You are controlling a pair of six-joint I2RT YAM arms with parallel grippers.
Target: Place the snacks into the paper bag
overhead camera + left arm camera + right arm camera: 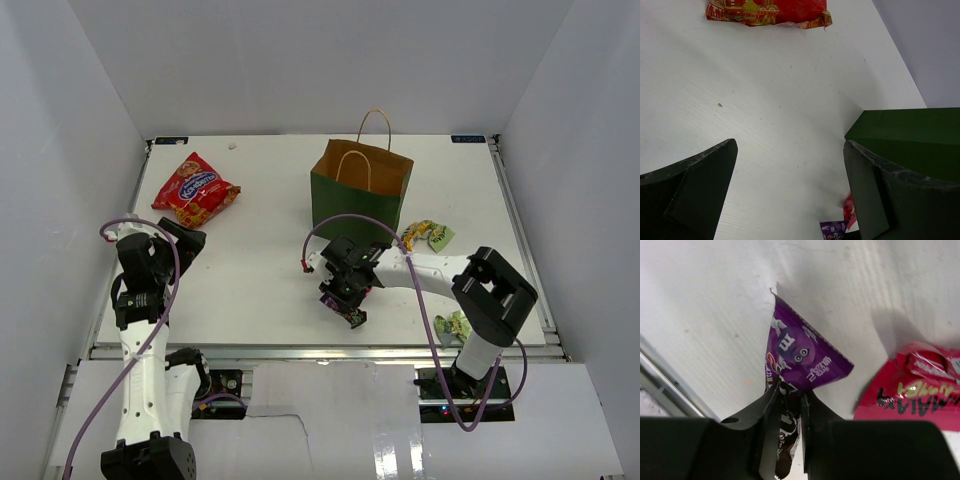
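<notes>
Two robot arms share a white counter [260, 280], where the right fingers [771, 430] are clamped on the middle of a purple candy packet [802, 357] (a cartoon face shows on its wrapper). This is just in front of the dark green paper bag [360, 195], which stands upright and open-mouthed near the middle. A pink packet [912, 390] lies just beside the purple one. The left fingers [700, 192] are spread wide apart, holding nothing, near a red chip bag [195, 188] at the far left. One light-green wrapper [428, 236] lies at the bag's right foot, and another green wrapper [455, 325] lies near the right arm's base.
</notes>
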